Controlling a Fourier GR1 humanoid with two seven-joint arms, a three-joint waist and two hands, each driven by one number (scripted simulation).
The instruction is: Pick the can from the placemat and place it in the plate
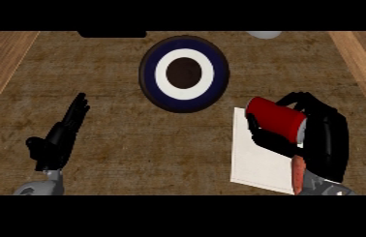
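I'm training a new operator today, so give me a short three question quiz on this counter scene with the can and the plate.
1. True or false: the red cylindrical can already sits on the round dark blue and white plate.
2. Which hand holds the can? A) left hand B) right hand C) neither
3. Fill in: the can is tilted above the white rectangular ____.

Key:
1. False; the can is apart from the plate, at the view's right.
2. B; the right hand curls round it, while the left hand rests open at the view's left.
3. Placemat.

Dim, even light; faint shadows.
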